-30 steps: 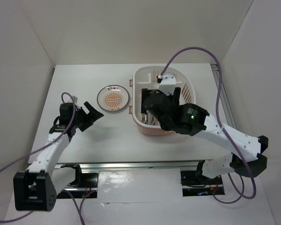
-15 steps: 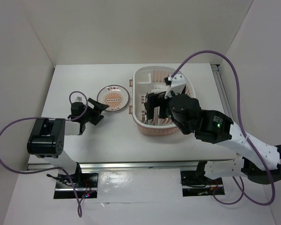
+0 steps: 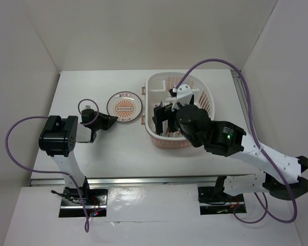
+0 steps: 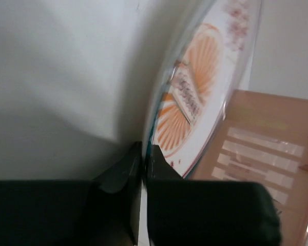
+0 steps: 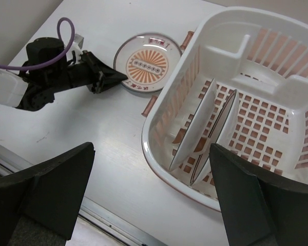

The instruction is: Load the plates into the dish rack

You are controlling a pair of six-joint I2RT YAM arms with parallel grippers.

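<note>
The plate with the orange sunburst centre [image 3: 124, 108] [image 5: 146, 64] [image 4: 200, 77] lies on the white table, left of the dish rack. My left gripper [image 3: 113, 121] [image 4: 145, 154] [image 5: 119, 78] is shut on its near-left rim, which runs between the two fingers. The dish rack [image 3: 195, 78] [image 5: 256, 13] is an oval white basket with a pinkish-orange grid [image 4: 267, 138]. Two plates [image 5: 195, 128] [image 5: 223, 120] stand on edge in its slots. My right gripper [image 3: 164, 116] [image 5: 151, 148] hangs open above the rack's near-left rim, holding nothing.
Purple cables [image 3: 215, 56] loop over both arms. White walls close in the table on three sides. A metal rail [image 3: 143, 179] runs along the near edge. Small orange tabs [image 3: 143, 90] stick out of the rack's left side toward the plate.
My left gripper moved right to the sunburst plate's edge and shut on its rim. The right arm shifted a little over the rack, its gripper still open.
</note>
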